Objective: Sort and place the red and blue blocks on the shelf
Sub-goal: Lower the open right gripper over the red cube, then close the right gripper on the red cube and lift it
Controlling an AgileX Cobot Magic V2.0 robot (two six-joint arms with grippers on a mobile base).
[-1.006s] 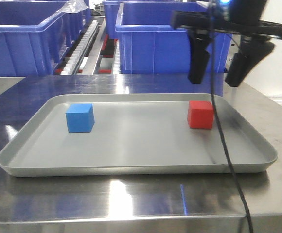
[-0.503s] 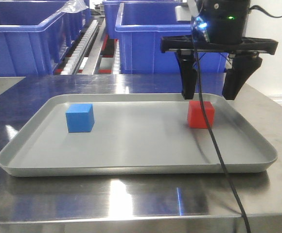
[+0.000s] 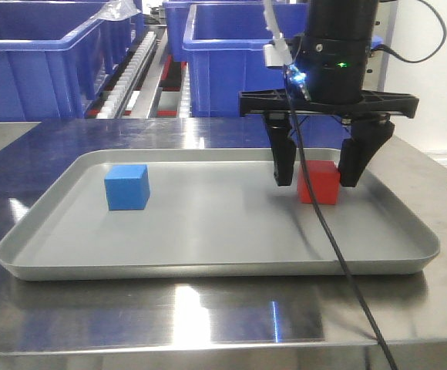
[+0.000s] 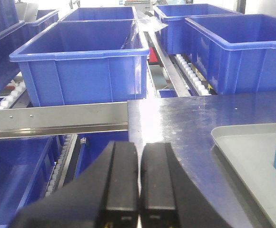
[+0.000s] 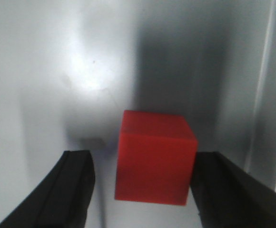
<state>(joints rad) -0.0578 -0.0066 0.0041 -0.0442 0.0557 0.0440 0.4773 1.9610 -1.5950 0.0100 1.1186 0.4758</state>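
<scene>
I have the right arm standing straight down over the grey tray (image 3: pixel 208 270), wrist vertical, with the right gripper (image 3: pixel 317 179) lowered to block height near the tray's far corner. The red block (image 3: pixel 320 185) sits on the tray floor directly between the two fingers (image 3: pixel 283 171).

Through the right wrist camera I see bare tray floor between the block and one finger. The other finger is just beside the opposite face, and I cannot tell whether it touches. The jaws are spread wider than the block, straddling it rather than clamping it.

The blue block (image 3: pixel 127 187) rests toward the other end of the same tray, well apart from the red one.

My left wrist camera looks along the left gripper (image 4: pixel 139 183) toward the shelf (image 4: pixel 191 73), with its steel front rail (image 4: pixel 52 118) and large blue bins (image 4: pixel 85 61). That gripper's fingers are slightly open with nothing between them. The tray lies on a steel table (image 3: pixel 208 327).
</scene>
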